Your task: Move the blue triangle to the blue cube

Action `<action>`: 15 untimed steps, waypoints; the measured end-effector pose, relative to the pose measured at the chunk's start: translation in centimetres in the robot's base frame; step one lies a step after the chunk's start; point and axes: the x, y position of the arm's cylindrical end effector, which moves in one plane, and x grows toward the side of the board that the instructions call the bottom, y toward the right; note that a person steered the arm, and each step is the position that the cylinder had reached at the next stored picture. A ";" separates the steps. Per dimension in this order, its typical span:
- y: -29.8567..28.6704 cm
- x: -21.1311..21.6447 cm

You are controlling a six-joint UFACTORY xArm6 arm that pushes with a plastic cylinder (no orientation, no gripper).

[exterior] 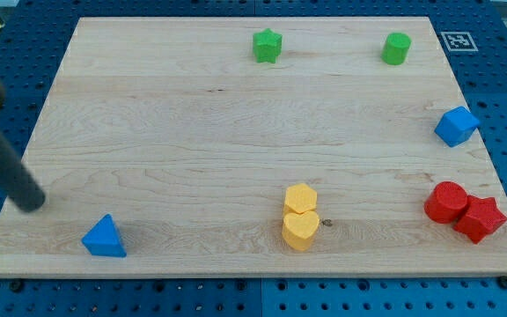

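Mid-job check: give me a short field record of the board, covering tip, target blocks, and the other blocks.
tip: near the view's left edge, up-left of the blue triangle, not touching it
blue triangle: bottom left
blue cube: right edge, far from the triangle
yellow blocks: two, touching, bottom centre
red blocks: two, touching, bottom right
green star: top centre
green cylinder: top right
task state: triangle not yet at cube

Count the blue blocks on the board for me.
2. The blue triangle sits near the view's bottom left, just right of my tip. The blue cube sits at the board's right edge, above the red blocks. Nothing appears hidden.
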 end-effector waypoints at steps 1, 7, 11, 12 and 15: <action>3.6 5.0; 18.2 -3.4; 17.8 -9.8; 26.2 -11.9; 34.1 -13.3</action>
